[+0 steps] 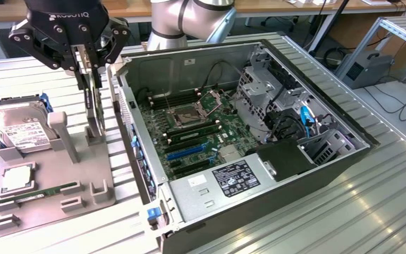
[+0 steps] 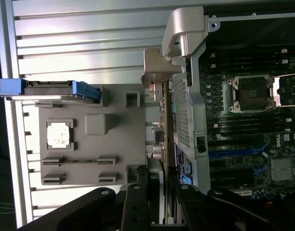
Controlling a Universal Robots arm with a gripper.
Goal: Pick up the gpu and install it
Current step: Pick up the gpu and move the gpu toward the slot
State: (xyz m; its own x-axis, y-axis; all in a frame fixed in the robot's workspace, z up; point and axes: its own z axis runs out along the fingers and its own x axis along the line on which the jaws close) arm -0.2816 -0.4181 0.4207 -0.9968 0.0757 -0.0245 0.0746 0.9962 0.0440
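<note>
Gripper half-closed, clamped on upright gpu at grey holder, beside open computer case

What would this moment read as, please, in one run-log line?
step: pick up | gripper: shut on graphics card | position: upright at gray tray, outside computer case | install: not done

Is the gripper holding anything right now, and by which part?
Yes: the gripper grips the gpu by its top edge, and it hangs upright beside the open computer case.
</note>
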